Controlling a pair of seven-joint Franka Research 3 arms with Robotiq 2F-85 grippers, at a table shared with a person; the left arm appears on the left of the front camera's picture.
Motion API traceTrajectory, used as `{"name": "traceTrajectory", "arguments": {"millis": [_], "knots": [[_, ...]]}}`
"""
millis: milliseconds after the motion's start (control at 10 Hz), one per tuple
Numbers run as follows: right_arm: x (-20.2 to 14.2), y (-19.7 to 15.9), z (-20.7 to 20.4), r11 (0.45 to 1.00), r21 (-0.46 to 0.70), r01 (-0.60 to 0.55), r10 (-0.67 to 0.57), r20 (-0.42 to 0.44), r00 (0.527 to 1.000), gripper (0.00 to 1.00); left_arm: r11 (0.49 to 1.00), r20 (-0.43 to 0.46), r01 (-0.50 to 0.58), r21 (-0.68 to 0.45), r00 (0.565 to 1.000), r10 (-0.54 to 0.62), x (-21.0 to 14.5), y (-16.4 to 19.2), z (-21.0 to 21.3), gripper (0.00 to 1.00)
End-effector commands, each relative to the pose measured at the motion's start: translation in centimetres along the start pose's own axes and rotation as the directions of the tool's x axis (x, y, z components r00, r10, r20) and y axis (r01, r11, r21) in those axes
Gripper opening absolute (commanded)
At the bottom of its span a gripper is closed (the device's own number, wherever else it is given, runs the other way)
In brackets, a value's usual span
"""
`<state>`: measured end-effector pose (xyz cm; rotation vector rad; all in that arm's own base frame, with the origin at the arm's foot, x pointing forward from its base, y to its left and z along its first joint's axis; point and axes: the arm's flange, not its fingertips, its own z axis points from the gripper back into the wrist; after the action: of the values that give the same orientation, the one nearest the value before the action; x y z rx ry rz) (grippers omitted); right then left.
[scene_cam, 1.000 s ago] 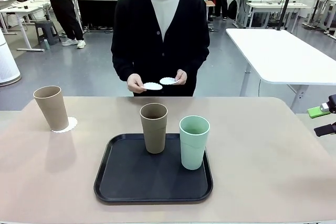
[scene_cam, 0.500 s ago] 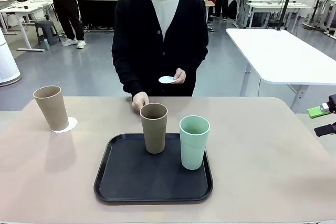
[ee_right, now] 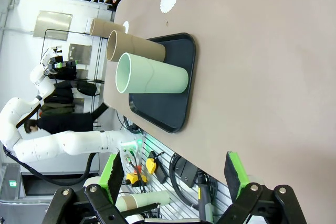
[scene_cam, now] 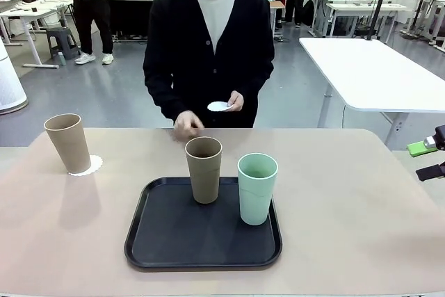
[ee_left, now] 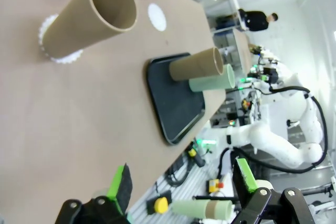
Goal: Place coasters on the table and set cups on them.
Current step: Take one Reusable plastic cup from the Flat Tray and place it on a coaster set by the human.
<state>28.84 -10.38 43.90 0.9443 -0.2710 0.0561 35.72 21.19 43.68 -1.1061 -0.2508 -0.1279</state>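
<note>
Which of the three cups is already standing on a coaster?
The tan-brown cup on the robot's far left, with a white coaster under its base. The other tan-brown cup and the mint green cup stand on the black tray.

Grey floor (scene_cam: 118, 102); white table (scene_cam: 368, 74) right; grey stool (scene_cam: 64, 39), white desks (scene_cam: 24, 13) far left; bright even light.

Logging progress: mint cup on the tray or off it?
On. The mint cup stands upright inside the black tray, beside a tan cup.
</note>
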Motion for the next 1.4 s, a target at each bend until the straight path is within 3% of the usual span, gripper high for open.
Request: {"name": "traceTrajectory", "arguments": {"millis": [0,1300], "knots": [[0.05,-0.03,-0.02,1.000,0.010,-0.001,0.001,0.003,1.000,1.00,1.000,0.008,-0.004,-0.006,1.000,0.004,-0.15,-0.13,0.02,1.00],[0.05,-0.03,-0.02,1.000,0.010,-0.001,0.001,0.003,1.000,1.00,1.000,0.008,-0.004,-0.006,1.000,0.004,-0.15,-0.13,0.02,1.00]]}}
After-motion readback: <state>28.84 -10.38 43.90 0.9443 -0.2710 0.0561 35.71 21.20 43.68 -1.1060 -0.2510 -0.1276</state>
